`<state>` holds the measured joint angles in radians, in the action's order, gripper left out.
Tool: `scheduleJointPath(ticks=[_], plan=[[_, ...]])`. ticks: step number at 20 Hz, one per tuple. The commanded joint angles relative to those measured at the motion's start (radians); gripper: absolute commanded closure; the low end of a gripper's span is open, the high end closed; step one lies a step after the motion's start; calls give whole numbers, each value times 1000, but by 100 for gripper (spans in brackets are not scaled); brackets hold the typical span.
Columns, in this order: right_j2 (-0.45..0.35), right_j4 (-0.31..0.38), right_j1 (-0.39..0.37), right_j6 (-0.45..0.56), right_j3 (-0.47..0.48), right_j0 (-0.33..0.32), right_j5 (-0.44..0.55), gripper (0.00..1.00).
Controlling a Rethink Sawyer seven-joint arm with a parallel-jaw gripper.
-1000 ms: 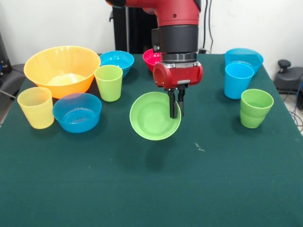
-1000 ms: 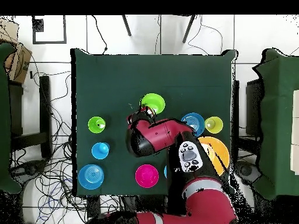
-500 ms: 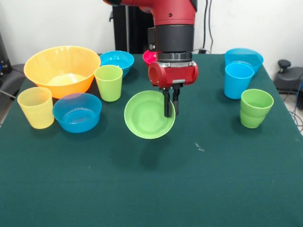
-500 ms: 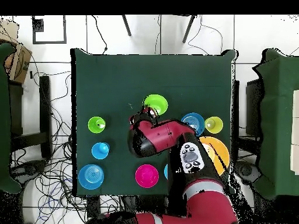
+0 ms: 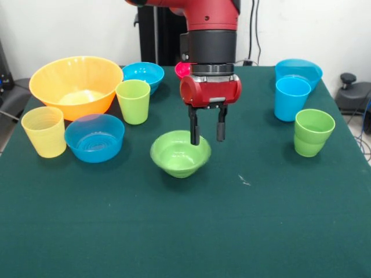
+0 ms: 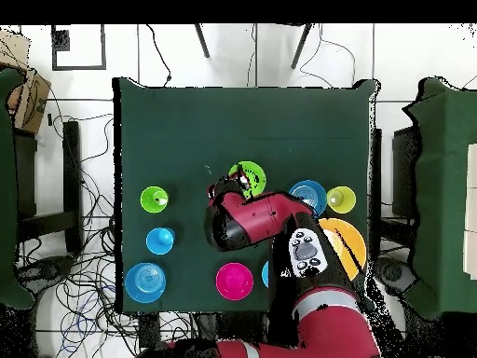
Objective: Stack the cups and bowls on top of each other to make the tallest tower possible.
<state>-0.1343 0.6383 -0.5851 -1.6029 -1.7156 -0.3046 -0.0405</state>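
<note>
A small green bowl (image 5: 178,154) sits upright on the dark green table (image 5: 185,231), near its middle; from above the green bowl (image 6: 248,174) shows just past the arm's head. My gripper (image 5: 207,138) hangs open over the bowl's right rim, with nothing between its fingers (image 5: 195,132). A green stepped cup (image 5: 313,132) stands alone at the right. A sky blue cup (image 5: 291,98) stands in front of a blue bowl (image 5: 299,70). At the left are a yellow-green cup (image 5: 133,101), a pale yellow cup (image 5: 44,131), a shallow blue bowl (image 5: 94,137) and a large orange bowl (image 5: 75,84).
A small blue bowl (image 5: 144,73) and a red bowl (image 5: 182,70) stand at the far side, the red one mostly hidden behind the arm. From above, the red bowl (image 6: 234,281) lies close to the arm (image 6: 279,224).
The green bowl was held tilted above the table in the shut gripper. Now the gripper has opened and the bowl rests upright on the table, slightly left of before.
</note>
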Motion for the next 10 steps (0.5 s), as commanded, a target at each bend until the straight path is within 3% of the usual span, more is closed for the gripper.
scheduleJointPath(ticks=[1, 10], plan=[[-32, -22, 56, -112, -1, 7, 78, 0], [-29, -25, 55, -104, 1, 11, 85, 0]])
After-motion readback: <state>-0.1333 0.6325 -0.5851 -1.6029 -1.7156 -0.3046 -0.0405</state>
